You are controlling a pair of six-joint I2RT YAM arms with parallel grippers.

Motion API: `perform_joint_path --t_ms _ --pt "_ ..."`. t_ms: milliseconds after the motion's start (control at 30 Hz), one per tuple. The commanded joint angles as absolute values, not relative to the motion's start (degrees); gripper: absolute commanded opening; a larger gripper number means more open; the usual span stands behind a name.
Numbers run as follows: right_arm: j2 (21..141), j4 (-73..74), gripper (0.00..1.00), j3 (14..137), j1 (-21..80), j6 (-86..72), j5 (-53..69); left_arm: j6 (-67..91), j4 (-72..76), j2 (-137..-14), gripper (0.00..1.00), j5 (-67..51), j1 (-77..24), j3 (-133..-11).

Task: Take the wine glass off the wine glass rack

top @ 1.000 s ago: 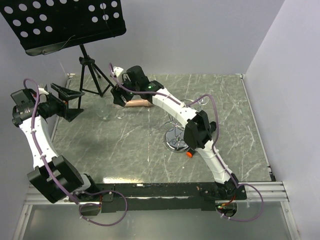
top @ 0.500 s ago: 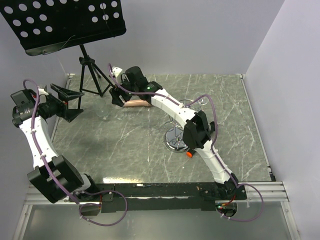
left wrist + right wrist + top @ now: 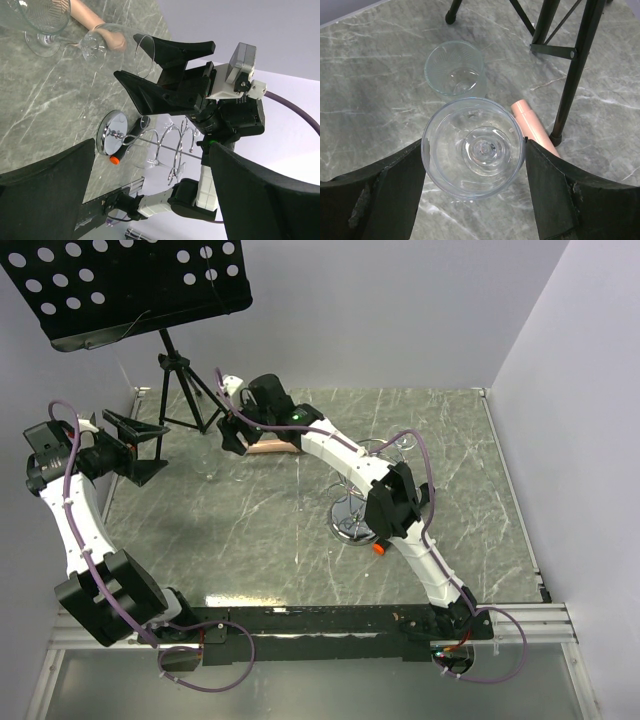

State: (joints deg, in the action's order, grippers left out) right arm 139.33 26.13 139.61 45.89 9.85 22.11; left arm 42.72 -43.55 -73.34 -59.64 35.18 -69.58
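Over the far left of the grey marbled stone desk (image 3: pixel 470 490), well apart from the chrome wire wine glass rack (image 3: pixel 350 518), the right tool (image 3: pixel 475 148) pinched the clear thin-walled wine glass (image 3: pixel 472 150) by its bowl; light, slippery and fragile, it likely wanted gentle pressure. The left tool (image 3: pixel 145 443) gaped empty.

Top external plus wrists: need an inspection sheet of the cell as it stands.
Surface: grey marbled table, no spill seen.
Job's things: wine glass upright between the right gripper's fingers, off the wine glass rack; another glass hangs on the rack.
Clutter: ribbed glass standing on the table; peach cylinder lying by a stand leg; orange-tipped item by the rack base.
Grippers: right gripper shut on the wine glass; left gripper open, holding nothing.
Cables: purple cable along each arm, no snag seen.
Surroundings: black music stand far left; plain walls.
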Motion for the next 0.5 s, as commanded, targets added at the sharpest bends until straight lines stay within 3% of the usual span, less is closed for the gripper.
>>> perform_joint_path --t_ms 0,467 --pt "138.87 23.38 0.65 141.94 46.67 8.61 22.94 42.98 -42.80 -71.46 1.00 -60.03 35.51 -69.70" --pt "136.58 22.76 1.00 142.47 46.49 7.91 20.83 44.91 -41.22 -70.67 1.00 -59.94 35.51 -67.76"
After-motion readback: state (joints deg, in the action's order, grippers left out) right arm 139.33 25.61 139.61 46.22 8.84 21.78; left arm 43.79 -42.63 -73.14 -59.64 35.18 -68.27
